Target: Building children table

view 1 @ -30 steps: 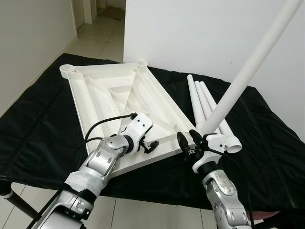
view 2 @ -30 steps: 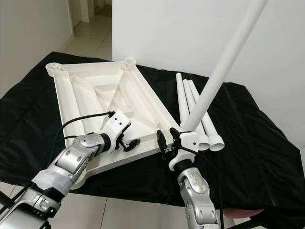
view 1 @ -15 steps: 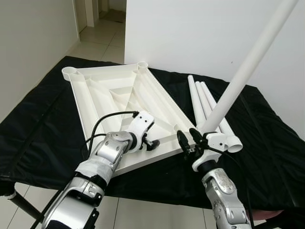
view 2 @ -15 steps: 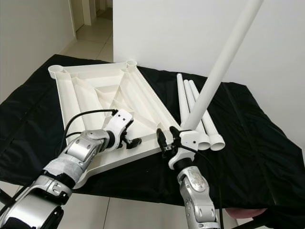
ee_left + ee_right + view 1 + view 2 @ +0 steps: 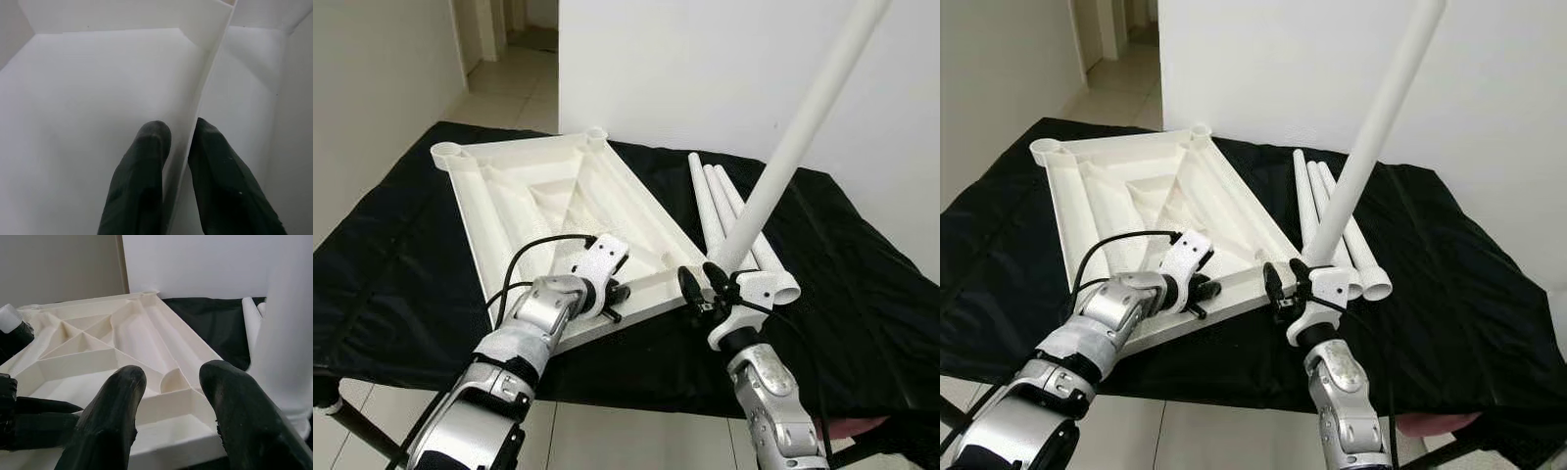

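Now the left gripper (image 5: 178, 161) pinches a rib (image 5: 208, 103) of the tabletop (image 5: 524, 196); the right gripper (image 5: 703, 284), jaws apart, is empty beside a leg (image 5: 798, 137) slanting toward 1 o'clock. It stands in the near corner socket.

So the count: one white tabletop (image 5: 558, 211) lay upside down on the surface (image 5: 862, 284), which had one black cloth (image 5: 391, 274) over it. There were four white legs total, three legs (image 5: 729, 211) lying side by side and one leg (image 5: 803, 122) angled up. Two end effectors were visible.
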